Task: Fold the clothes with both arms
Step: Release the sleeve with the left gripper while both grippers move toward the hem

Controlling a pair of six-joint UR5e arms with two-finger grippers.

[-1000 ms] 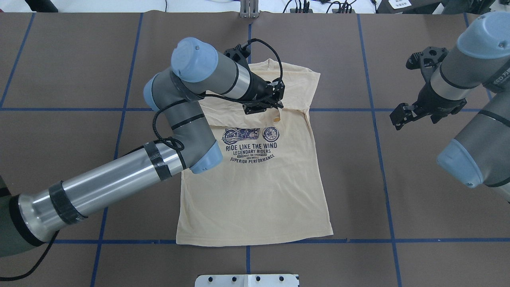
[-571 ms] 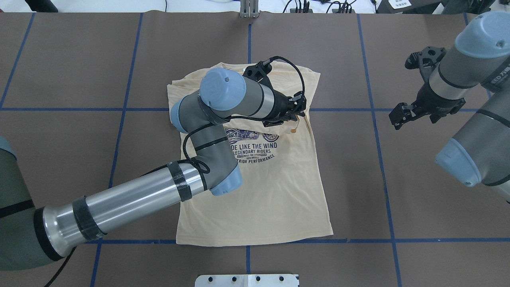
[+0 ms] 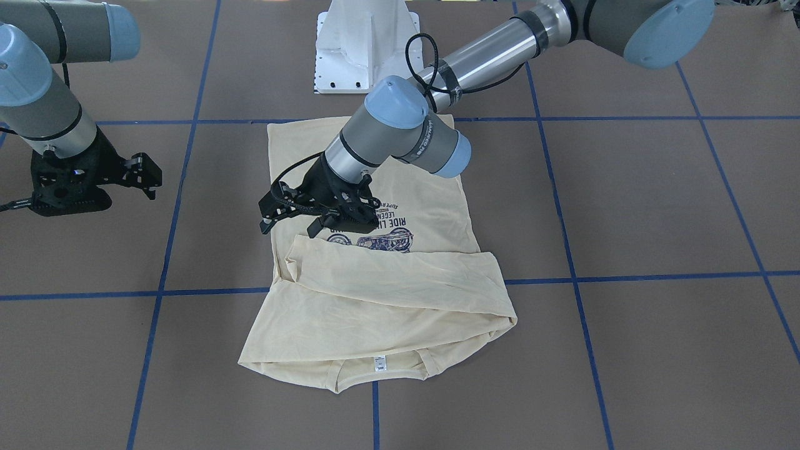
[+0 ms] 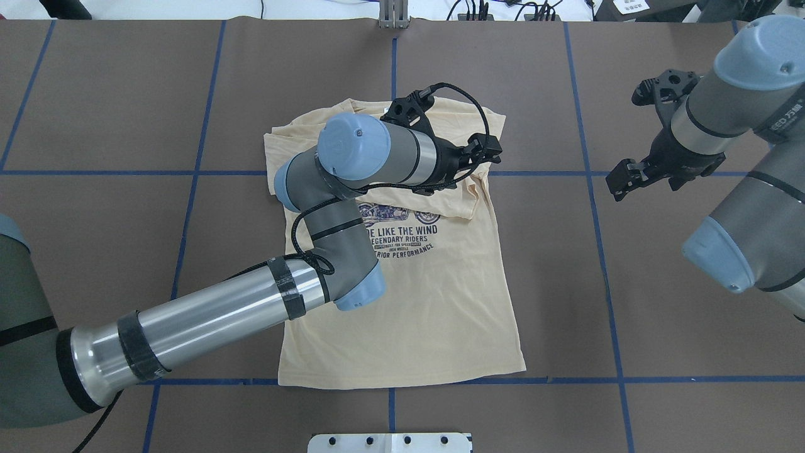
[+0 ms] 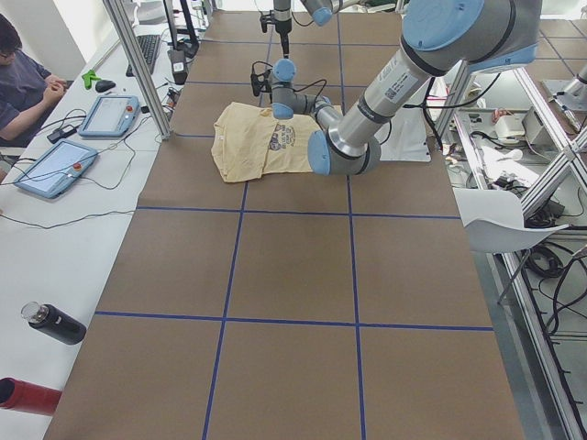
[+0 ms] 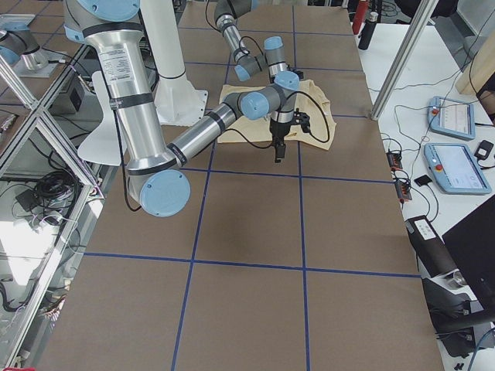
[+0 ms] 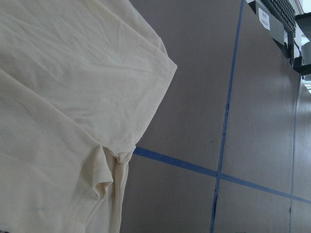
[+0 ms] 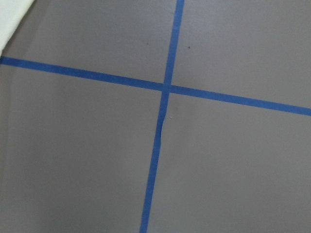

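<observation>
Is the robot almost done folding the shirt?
Not yet. Done: one sleeve flap lies folded across the shirt. In hand: the left gripper hovers open by the flap's end, holding nothing; the right gripper hangs open off to the side. Left: the shirt's lower body is flat, unfolded.

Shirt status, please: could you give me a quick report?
Left end effector open, over shirt edge. Right end effector open, beside it. One sleeve folded in; only left arm overhead.

arms (image 4: 207, 314): grey-silver tubes | light-blue joint caps (image 4: 355, 145) | black cables (image 4: 468, 104) | black tape bands (image 4: 141, 352)
</observation>
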